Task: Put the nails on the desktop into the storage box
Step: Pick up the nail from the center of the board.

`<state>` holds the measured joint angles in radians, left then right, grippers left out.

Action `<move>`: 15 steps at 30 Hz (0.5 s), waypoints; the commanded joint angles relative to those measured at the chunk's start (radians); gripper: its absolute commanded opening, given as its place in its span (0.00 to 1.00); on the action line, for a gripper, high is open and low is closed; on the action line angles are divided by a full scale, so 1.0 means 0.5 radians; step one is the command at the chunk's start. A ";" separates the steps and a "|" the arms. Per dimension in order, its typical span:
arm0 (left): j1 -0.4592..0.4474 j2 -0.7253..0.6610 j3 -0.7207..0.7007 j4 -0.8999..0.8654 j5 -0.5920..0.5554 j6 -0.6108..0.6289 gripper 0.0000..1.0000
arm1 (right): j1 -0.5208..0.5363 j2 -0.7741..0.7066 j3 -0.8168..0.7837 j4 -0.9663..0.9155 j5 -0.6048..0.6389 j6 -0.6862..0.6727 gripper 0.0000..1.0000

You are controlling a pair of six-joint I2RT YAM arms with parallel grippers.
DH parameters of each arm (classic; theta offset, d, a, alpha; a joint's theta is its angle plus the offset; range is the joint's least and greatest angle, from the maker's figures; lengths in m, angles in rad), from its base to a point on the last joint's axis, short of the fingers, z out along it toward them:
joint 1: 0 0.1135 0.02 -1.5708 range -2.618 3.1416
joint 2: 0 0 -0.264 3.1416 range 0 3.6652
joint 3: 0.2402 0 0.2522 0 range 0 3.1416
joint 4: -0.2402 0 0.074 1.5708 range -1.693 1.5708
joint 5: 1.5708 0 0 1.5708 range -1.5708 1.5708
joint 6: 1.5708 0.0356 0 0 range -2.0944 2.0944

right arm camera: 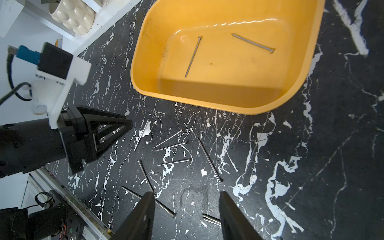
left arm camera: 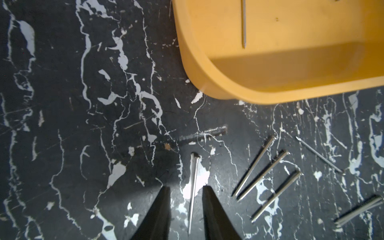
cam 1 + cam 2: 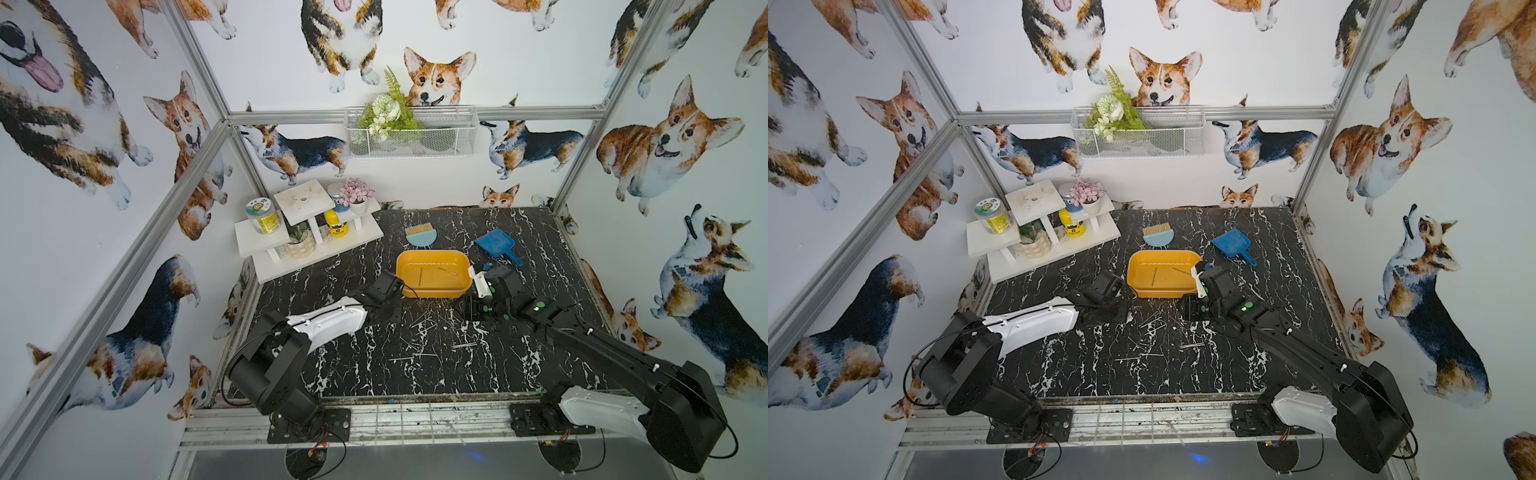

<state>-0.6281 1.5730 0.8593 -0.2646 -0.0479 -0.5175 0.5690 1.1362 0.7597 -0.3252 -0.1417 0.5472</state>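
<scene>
I count 2 nails [image 1: 193, 57] in the yellow tub [image 1: 145, 62] and at least 8 more loose on the bench [image 1: 311, 166] just beside it. My left claw [image 2: 185, 188] stands partly open astride 1 nail [image 2: 193, 193], not gripping it. My right claw [image 1: 187, 193] hangs open and empty.

Nails [image 2: 192, 193]: bare metal, silvery, smooth shanks with a bright sheen.
Desktop [image 2: 62, 104]: black marble-pattern surface, smooth, softly glossy, with fine scratches and scuffs.
Storage box [image 2: 207, 68]: yellow-orange plastic, smooth, semi-gloss, with a few dark specks on its floor.
Left gripper [image 2: 185, 188]: fingers [image 2: 158, 214] black, matt, plastic-looking.
Dustpan [image 3: 494, 243], at 1 o'clock from the box: blue plastic, smooth.
Basket [image 3: 415, 141], at 12 o'clock on the back wall: white-coated wire mesh.
Shelf stand [image 3: 266, 241], at 10 o'clock: white, matt, top tier stained.
Frame rails [image 3: 291, 117]: grey metal with a dull sheen.
</scene>
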 commanded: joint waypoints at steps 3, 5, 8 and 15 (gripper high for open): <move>-0.007 0.089 0.086 0.026 -0.001 0.043 0.35 | -0.003 -0.014 0.009 -0.012 0.032 0.019 0.54; -0.010 0.118 0.109 0.025 0.000 0.050 0.38 | 0.000 -0.013 0.013 -0.015 0.035 0.019 0.54; -0.017 0.156 0.136 0.023 -0.002 0.058 0.40 | -0.002 -0.005 0.020 -0.018 0.035 0.016 0.54; -0.027 0.279 0.190 -0.026 -0.054 0.065 0.40 | -0.005 0.000 0.034 -0.032 0.038 0.004 0.54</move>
<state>-0.6415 1.7000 0.9432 -0.2680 -0.0528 -0.4953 0.5686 1.1351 0.7662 -0.3290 -0.1303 0.5476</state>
